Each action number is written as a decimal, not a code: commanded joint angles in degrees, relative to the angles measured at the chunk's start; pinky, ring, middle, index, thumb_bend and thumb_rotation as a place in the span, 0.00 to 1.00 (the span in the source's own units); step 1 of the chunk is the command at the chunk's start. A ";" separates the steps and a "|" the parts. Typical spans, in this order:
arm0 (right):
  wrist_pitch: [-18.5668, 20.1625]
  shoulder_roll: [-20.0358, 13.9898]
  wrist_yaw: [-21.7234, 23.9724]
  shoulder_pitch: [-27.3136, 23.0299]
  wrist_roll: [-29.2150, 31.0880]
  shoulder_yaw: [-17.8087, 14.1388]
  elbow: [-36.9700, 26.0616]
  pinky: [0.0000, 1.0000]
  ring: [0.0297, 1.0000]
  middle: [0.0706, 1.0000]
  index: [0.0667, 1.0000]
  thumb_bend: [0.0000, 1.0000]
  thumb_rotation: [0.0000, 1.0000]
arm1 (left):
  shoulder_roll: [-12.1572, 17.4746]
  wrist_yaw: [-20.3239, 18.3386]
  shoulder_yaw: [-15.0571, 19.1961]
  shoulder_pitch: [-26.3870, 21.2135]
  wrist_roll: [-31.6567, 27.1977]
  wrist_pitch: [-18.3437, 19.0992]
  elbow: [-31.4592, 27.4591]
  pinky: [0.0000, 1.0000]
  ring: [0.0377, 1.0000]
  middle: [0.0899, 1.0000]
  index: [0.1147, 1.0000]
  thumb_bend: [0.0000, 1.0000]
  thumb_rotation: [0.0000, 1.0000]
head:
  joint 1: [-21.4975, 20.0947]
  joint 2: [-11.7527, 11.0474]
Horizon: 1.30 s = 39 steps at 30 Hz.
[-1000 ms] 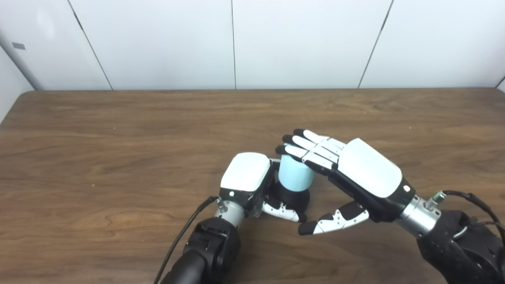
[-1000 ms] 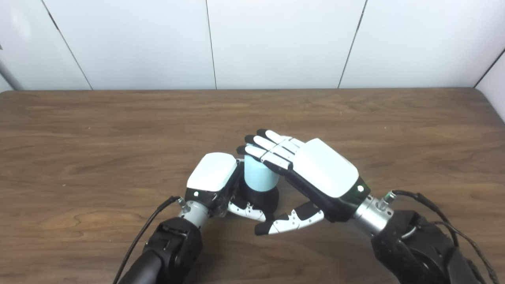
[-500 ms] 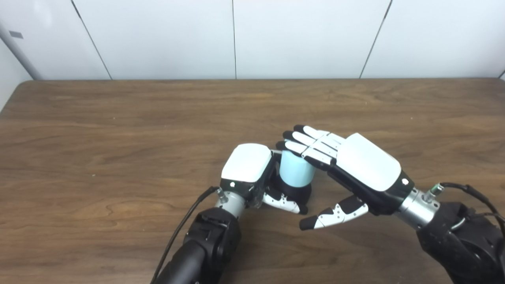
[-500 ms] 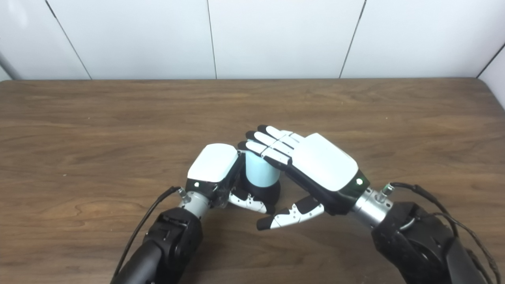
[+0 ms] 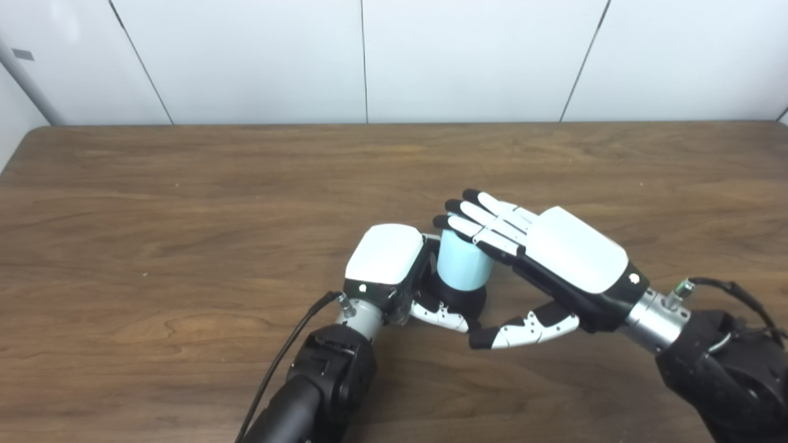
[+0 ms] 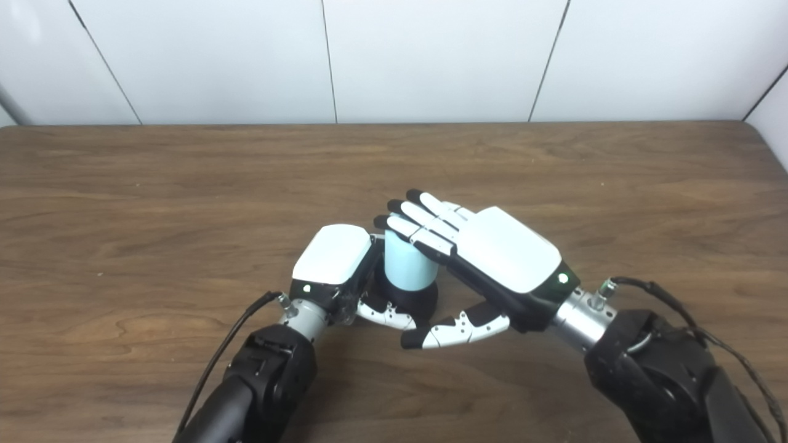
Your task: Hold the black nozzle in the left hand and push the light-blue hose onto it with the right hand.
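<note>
The black nozzle (image 5: 463, 301) stands upright on the wooden table (image 5: 184, 203), with the light-blue hose piece (image 5: 462, 266) sitting on top of it. My left hand (image 5: 394, 271) is shut on the nozzle's base from the left, its thumb curled across the front. My right hand (image 5: 554, 258) is open, fingers flat and stretched over the top of the hose, fingertips (image 5: 452, 212) past its far rim. Its thumb (image 5: 517, 329) reaches toward the nozzle's front. The same scene shows in the right eye view: hose (image 6: 406, 267), left hand (image 6: 335, 264), right hand (image 6: 492, 246).
A white panelled wall (image 5: 369, 61) runs behind the table's far edge. Black cables trail from my left wrist (image 5: 289, 351) and right wrist (image 5: 732, 292).
The camera tilted a little. My right hand's thumb has swung in toward the nozzle, and its fingers have opened slightly. My left hand has stayed on the nozzle.
</note>
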 commanded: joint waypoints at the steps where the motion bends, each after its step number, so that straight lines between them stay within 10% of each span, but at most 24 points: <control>1: 2.02 0.41 -0.26 -3.23 1.81 -2.54 -3.70 0.93 1.00 0.98 0.93 0.53 0.96 | -0.16 -2.36 -1.20 2.13 -1.37 -0.67 1.57 0.46 0.51 0.47 0.41 0.52 0.00 | 0.07 0.07; 17: 0.29 1.82 -3.52 -3.63 4.41 -7.51 -2.67 0.89 0.95 0.93 0.91 0.51 1.00 | -0.10 -0.59 -0.80 2.33 -2.55 -1.81 1.68 0.45 0.52 0.50 0.41 0.51 0.00 | 0.56 0.07; 20: 0.02 1.94 -4.06 -3.51 4.58 -7.55 -2.09 0.86 0.94 0.92 0.91 0.51 0.99 | 0.21 1.26 -0.45 2.53 -3.60 -3.30 1.72 0.41 0.48 0.38 0.42 0.52 0.00 | 0.68 0.05; 23: 0.33 2.27 -4.07 -3.47 4.45 -7.45 -1.78 0.84 0.93 0.92 0.90 0.50 0.98 | 1.26 1.90 -1.34 1.77 -0.48 -4.46 0.86 0.50 0.57 0.44 0.43 0.52 0.00 | 0.71 0.01; 24: 0.62 2.38 -3.88 -3.47 4.40 -7.40 -1.81 0.83 0.93 0.92 0.90 0.50 0.97 | 1.64 2.04 -1.68 1.42 0.74 -4.79 0.47 0.58 0.62 0.54 0.55 0.72 0.08 | 0.71 0.01; 28: 0.83 2.81 -3.78 -3.43 4.39 -7.33 -1.50 0.80 0.93 0.92 0.91 0.50 0.94 | 2.63 0.31 -1.65 -0.45 3.78 -5.26 -1.65 0.71 0.71 0.69 0.70 0.91 0.21 | 0.90 -0.15; 39: 0.67 3.07 -4.07 -3.15 3.75 -7.37 -0.72 0.79 0.93 0.93 0.92 0.50 0.93 | 4.21 -12.05 2.03 -4.37 5.90 -5.47 -7.98 1.00 0.96 0.93 0.90 1.00 0.33 | 1.10 -0.55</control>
